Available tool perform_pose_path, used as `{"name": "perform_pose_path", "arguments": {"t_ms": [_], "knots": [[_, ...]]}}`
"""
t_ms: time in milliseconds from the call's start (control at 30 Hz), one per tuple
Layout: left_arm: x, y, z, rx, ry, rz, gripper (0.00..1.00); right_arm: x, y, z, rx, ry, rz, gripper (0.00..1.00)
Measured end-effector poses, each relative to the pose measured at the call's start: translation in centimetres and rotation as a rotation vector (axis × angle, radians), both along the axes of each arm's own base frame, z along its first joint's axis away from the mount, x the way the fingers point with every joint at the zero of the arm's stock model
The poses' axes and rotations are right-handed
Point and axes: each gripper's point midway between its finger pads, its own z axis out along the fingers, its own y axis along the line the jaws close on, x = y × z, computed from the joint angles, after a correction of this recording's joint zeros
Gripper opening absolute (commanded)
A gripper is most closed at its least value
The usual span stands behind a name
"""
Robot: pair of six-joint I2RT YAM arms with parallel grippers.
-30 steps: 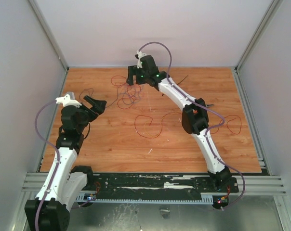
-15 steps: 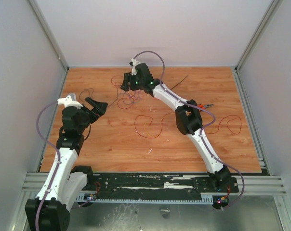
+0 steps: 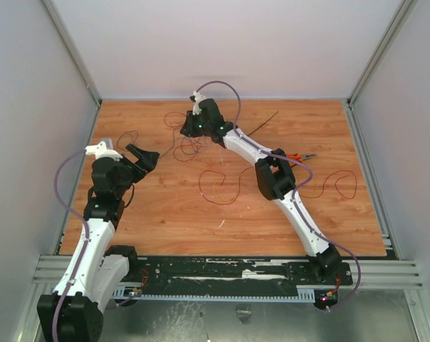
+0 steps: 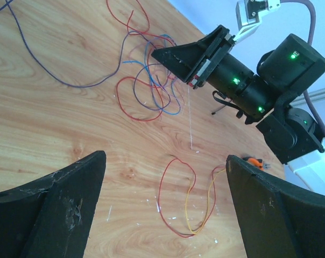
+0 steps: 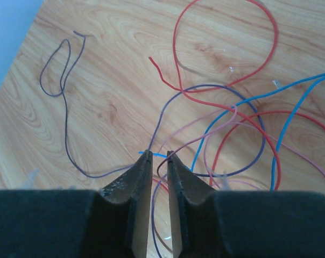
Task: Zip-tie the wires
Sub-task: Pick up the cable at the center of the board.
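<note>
The wires (image 3: 190,142) lie as a loose tangle of red, blue and purple strands (image 5: 227,129) on the far part of the wooden table (image 3: 172,214). My right gripper (image 3: 184,129) is down in this tangle. In the right wrist view its jaws (image 5: 156,155) stand only a narrow gap apart, with a dark red and a purple strand running through the gap. The zip tie (image 3: 261,122) is a thin black strip lying behind the right arm. My left gripper (image 3: 145,155) hovers wide open at the left, holding nothing (image 4: 165,158).
A separate red and yellow wire loop (image 3: 218,187) lies mid-table, seen between the left fingers (image 4: 186,199). Orange-handled pliers (image 3: 298,157) rest beside the right forearm. Another red wire (image 3: 339,184) curls at the right. A dark strand (image 3: 126,135) lies at the far left.
My right gripper has moved left and down into the wire tangle, and its jaws have narrowed from wide open to a small gap. The left arm has stayed still.
</note>
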Motion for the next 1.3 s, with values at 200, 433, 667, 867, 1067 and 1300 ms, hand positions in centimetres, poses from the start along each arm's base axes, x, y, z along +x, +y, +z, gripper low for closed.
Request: {"name": "perform_pose_path", "arguments": {"t_ms": [200,433,667,867,1067,1300], "knots": [[0.0,0.0,-0.1,0.000,0.002,0.000,0.98,0.4,0.7,1.8,0.044,-0.035,0.008,0.00],[0.0,0.0,-0.1,-0.001,0.002,-0.003,0.98,0.4,0.4,5.7,0.045,-0.104,0.024,0.00],[0.0,-0.3,-0.1,-0.008,0.002,-0.023,0.98,-1.5,-2.2,22.3,0.106,-0.355,0.020,0.00],[0.7,-0.9,-0.2,-0.008,0.016,-0.061,0.98,-6.7,-7.1,40.2,0.235,-0.661,-0.006,0.00],[2.3,-2.1,2.1,-0.025,-0.044,-0.128,0.98,-11.3,-11.5,48.5,0.269,-0.820,-0.037,0.00],[4.5,-5.4,6.0,-0.100,-0.146,-0.319,0.98,-13.7,-13.2,48.0,0.196,-0.791,0.000,0.00]]}}
